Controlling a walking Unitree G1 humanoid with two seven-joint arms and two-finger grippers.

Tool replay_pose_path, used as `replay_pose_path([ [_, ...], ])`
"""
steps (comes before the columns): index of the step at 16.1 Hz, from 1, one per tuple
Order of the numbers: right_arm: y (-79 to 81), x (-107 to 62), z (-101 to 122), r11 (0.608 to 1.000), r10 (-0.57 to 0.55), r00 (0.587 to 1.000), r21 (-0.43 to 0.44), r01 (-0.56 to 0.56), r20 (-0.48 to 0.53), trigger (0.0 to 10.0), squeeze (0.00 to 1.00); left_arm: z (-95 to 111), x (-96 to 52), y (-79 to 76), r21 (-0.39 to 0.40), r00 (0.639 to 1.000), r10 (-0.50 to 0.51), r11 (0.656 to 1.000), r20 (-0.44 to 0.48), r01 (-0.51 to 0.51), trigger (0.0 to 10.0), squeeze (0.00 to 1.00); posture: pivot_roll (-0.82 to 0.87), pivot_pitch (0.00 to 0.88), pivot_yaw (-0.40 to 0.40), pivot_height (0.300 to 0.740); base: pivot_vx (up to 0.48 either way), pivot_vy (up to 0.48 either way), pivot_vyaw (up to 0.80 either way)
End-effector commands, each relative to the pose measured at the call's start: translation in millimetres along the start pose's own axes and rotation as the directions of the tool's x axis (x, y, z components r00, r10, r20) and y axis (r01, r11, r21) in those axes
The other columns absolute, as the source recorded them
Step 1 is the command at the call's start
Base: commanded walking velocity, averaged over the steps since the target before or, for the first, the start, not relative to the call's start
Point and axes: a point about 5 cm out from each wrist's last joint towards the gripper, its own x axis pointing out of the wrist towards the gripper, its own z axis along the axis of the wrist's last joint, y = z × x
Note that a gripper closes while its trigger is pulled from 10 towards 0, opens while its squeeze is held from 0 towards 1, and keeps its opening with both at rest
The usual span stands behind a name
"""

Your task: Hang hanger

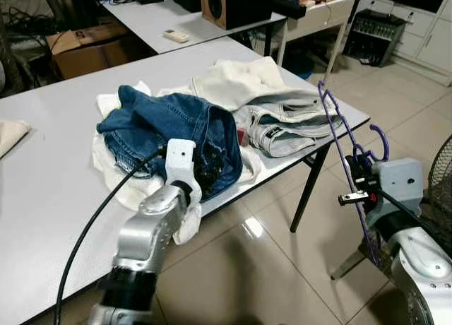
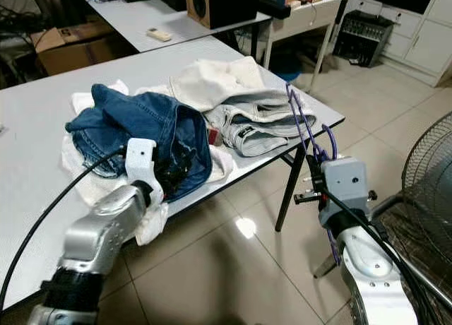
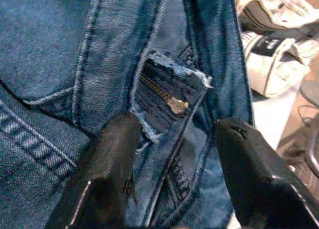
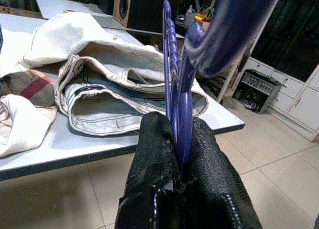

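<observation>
A crumpled pair of blue jeans (image 1: 169, 127) lies on the white table (image 1: 42, 184), over a white cloth. My left gripper (image 3: 174, 134) is open and pressed onto the jeans near the table's front edge. Its two black fingers (image 3: 114, 159) stand on either side of the zip fly. A thin purple hanger (image 1: 339, 127) stands upright off the table's right corner, its hook curling to the right. My right gripper (image 4: 179, 134) is shut on the hanger's middle, out over the tiled floor.
Pale folded jeans (image 1: 289, 127) and a cream garment (image 1: 240, 81) lie further back on the table. A fan (image 2: 431, 169) stands close by my right arm. Behind are a second table (image 1: 155, 18) with a speaker (image 1: 229, 3), and a cardboard box (image 1: 85, 46).
</observation>
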Motion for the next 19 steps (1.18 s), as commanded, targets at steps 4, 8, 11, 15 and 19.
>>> replay_pose_path([
  [4, -1.0, 1.1, 5, 1.0, -0.011, 1.0, -0.008, 0.011, 0.021, 10.0, 0.0, 6, 9.3, 4.8, -0.042, 0.994, 0.105, 0.994, 0.038, -0.104, 0.0, 0.0, -0.24, 0.02, 0.045, 0.74, 0.0, 0.0, 0.0],
  [8, -1.3, 1.5, 4, 1.0, -0.018, 1.0, -0.005, 0.018, 0.021, 10.0, 0.0, 13, 11.0, 11.1, -0.125, 0.981, 0.159, 0.981, 0.11, -0.145, 0.0, 0.0, -0.24, 0.02, 0.051, 0.74, 0.0, 0.0, 0.0],
  [11, -0.9, 2.1, 4, 1.0, -0.017, 1.0, -0.004, 0.017, 0.021, 10.0, 0.0, 14, 9.5, 14.5, -0.12, 0.973, 0.183, 0.979, 0.139, -0.167, 0.0, 0.0, -0.24, 0.018, 0.051, 0.74, 0.0, 0.0, 0.0],
  [15, -0.1, 2.2, 3, 1.0, -0.017, 1.0, 0.001, 0.017, 0.018, 10.0, 0.0, 18, 2.4, 19.4, -0.092, 0.971, 0.162, 0.985, 0.175, -0.148, 0.0, 0.0, -0.23, 0.02, 0.049, 0.74, 0.0, 0.0, 0.0],
  [19, 2.2, 3.6, 2, 1.0, -0.014, 1.0, 0.007, 0.014, 0.019, 10.0, 0.0, 30, -9.8, 23.2, -0.073, 0.972, 0.08, 0.995, 0.222, -0.065, 0.0, 0.0, -0.21, 0.014, 0.047, 0.74, 0.0, 0.0, 0.0],
])
